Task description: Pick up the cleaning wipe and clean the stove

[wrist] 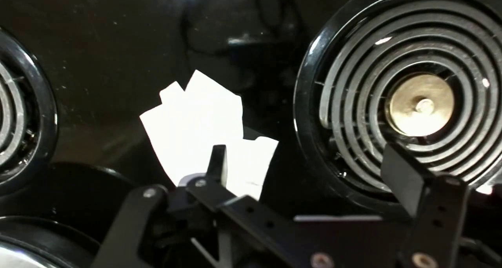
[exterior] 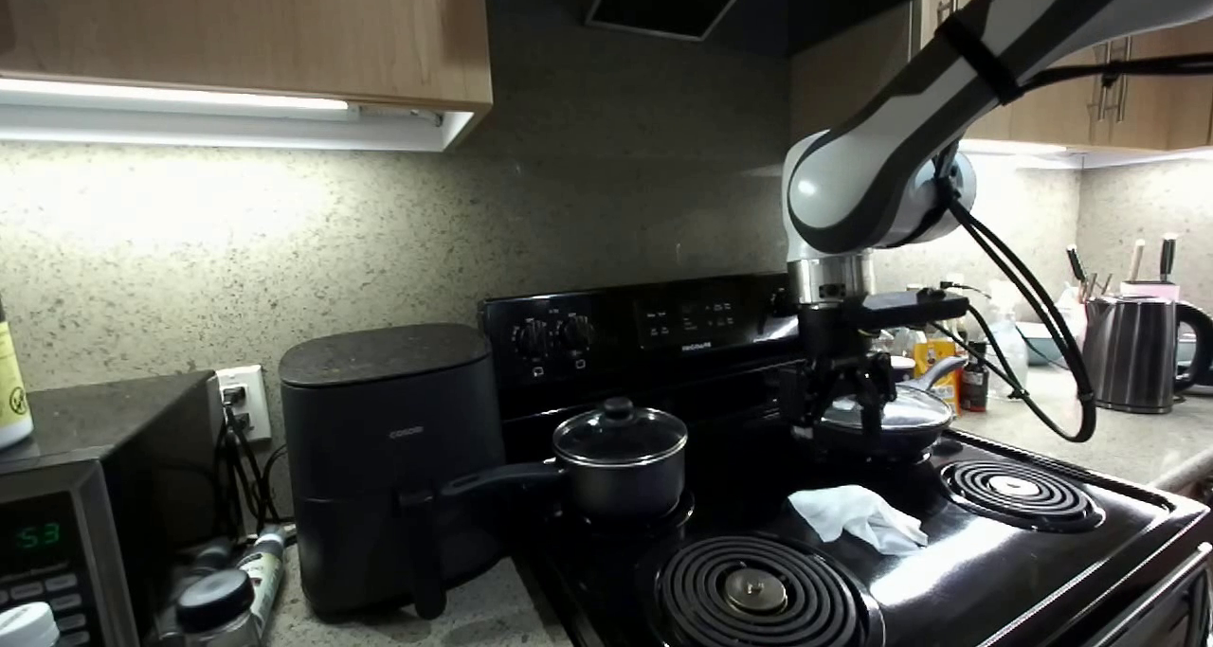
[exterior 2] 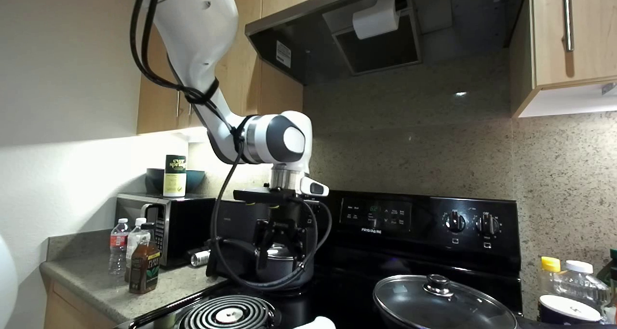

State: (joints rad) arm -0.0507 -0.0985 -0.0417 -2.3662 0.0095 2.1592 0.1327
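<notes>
Air fryer (exterior: 398, 476): on the counter (exterior: 474, 619) just beside the stove (exterior: 986, 566), likely parked there so it takes up no cooking room.
Pot (exterior: 625, 495): lidded, its long handle (exterior: 502, 479) turned to 9 o'clock, presumably so nothing juts over the area to wipe.
Near burner (exterior: 755, 590): a coil toward 4 o'clock from the pot; its ridges could catch cloth during wiping.
Gripper (exterior: 836, 424): fingers (wrist: 404, 181) spread well apart, pinching nothing; the gap looks meant for a grasp not yet made.
Wipe (exterior: 858, 517): crumpled on the smooth stove top between the near burner and the far burner (exterior: 1019, 486), toward 6 o'clock from the gripper and apart from it. Its raised folds should offer something to pinch. In the wrist view it sits between 9 and 10 o'clock from the gap, so a sideways shift seems called for before lowering.
Pan (exterior: 914, 415): lidded, partly hidden by the gripper in an exterior view; likely set back to leave the middle for cleaning.
Arm (exterior: 948, 116): slants in from 1 o'clock, bends at the wrist, and aims the gripper straight down at 6 o'clock, a pose suited to a pinch from above. Its cable (exterior: 1087, 401) sags at 3 o'clock from the gripper and could brush the pan.
</notes>
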